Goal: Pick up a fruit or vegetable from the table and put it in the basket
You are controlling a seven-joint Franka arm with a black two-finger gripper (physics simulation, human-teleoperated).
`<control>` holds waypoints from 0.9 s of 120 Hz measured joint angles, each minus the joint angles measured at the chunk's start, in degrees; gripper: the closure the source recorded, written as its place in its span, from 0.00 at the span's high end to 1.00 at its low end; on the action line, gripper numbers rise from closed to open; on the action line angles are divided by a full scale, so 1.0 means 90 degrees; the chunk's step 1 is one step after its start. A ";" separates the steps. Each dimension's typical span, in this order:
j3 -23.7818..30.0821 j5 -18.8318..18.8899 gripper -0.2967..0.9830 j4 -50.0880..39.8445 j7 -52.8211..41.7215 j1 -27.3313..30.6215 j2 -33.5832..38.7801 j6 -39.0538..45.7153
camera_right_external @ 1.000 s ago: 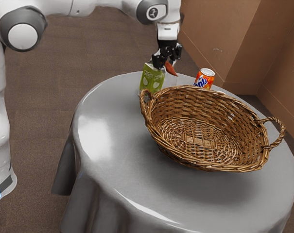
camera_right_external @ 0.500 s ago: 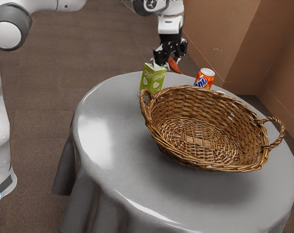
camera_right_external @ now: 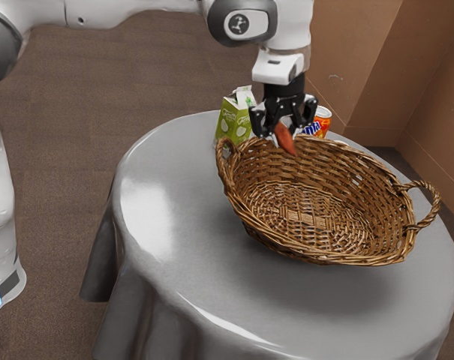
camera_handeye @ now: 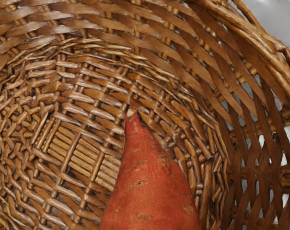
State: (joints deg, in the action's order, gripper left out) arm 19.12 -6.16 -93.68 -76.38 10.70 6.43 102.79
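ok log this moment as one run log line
gripper: shut on sweet potato | sweet potato: above basket, tip angled down | basket: upright on table | placing: not yet done

A green carton [camera_right_external: 233, 121] and an orange can [camera_right_external: 323, 121] stand upright.

- Exterior view: from the arm's [camera_right_external: 245, 26] side, raised and set back, slanting down across the table [camera_right_external: 159, 255].
- Wrist view: close above the basket [camera_right_external: 302, 251], facing down into it.
- Both share the basket's inside and the sweet potato [camera_handeye: 149, 187].
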 joint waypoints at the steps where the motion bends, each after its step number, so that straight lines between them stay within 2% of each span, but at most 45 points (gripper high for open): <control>1: 0.0022 0.0000 0.33 -0.0001 0.0003 -0.0004 0.0004 -0.0004; 23: 0.0453 0.0001 0.34 -0.0002 0.0077 0.0024 0.0022 -0.0046; 61: 0.0812 0.0151 0.34 -0.0004 0.0221 -0.0001 -0.0057 0.0235; 82: 0.0844 0.0307 0.62 -0.0003 0.0319 0.0013 -0.0149 0.0318; 93: 0.0828 0.0337 0.69 -0.0003 0.0370 0.0066 -0.0166 0.0353; 108: 0.0788 0.0375 0.73 -0.0004 0.0459 0.0080 -0.0170 0.0391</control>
State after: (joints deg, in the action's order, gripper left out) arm 26.21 -2.79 -93.71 -72.24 11.41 4.90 106.31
